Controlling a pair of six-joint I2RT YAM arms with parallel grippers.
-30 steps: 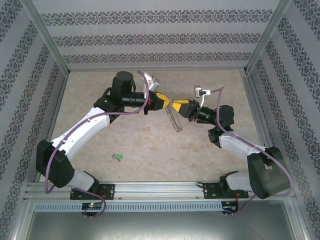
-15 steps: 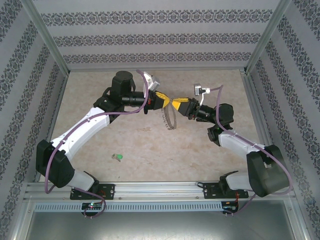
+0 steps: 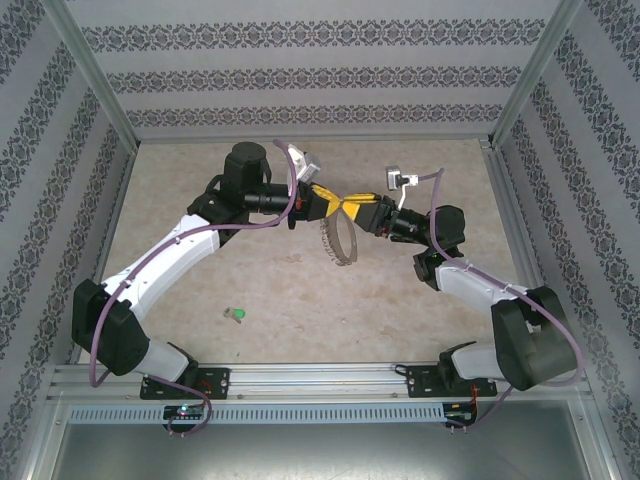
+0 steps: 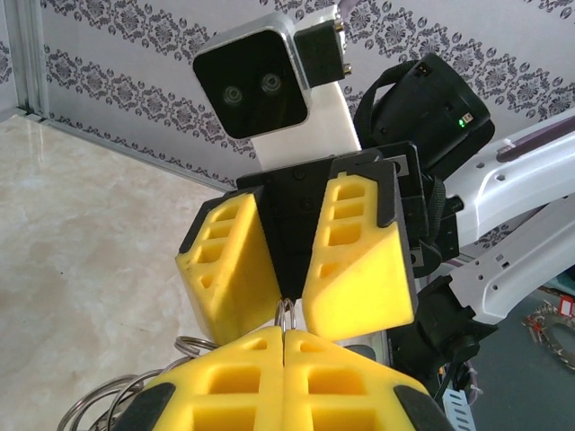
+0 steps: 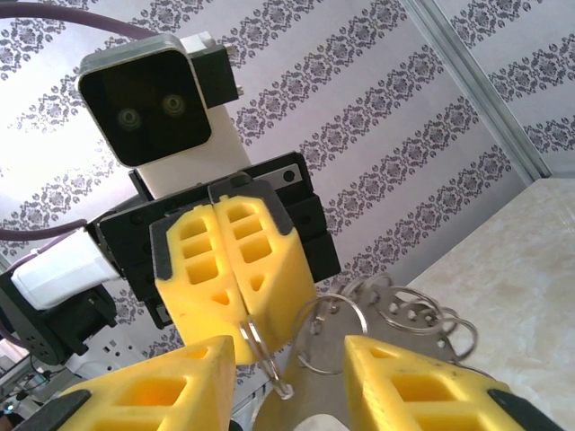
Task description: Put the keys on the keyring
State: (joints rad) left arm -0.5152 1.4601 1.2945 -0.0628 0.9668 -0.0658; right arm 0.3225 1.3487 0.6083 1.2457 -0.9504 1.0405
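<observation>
From above, we see the left arm (image 3: 190, 240) and the right arm (image 3: 480, 285) reaching in over the table (image 3: 330, 310), so that the left jaws and the right jaws meet tip to tip above its middle. The keyring (image 3: 340, 243) hangs just under that meeting point, clear of the table. It is a thin loop fringed with small silvery rings. The key (image 3: 236, 314), with its green head, lies loose on the table, well apart from the keyring and nearer the left arm's base.

From the left wrist, we look along the left jaws. Their two yellow halves are clenched flat together, and a thin wire of the keyring (image 4: 285, 312) is pinched in the seam at their tip, with more of its small rings dangling at the lower left. Facing us, the right jaws stand parted with a dark gap between them, and the wire loop sits at the mouth of that gap. Above them sits the right arm's camera (image 4: 260, 85).

From the right wrist, our own jaws are released, spread wide at the bottom edge. Opposite, the left jaws grip the keyring (image 5: 409, 310), which hangs between the parted right jaws; we cannot tell whether it touches either one.
</observation>
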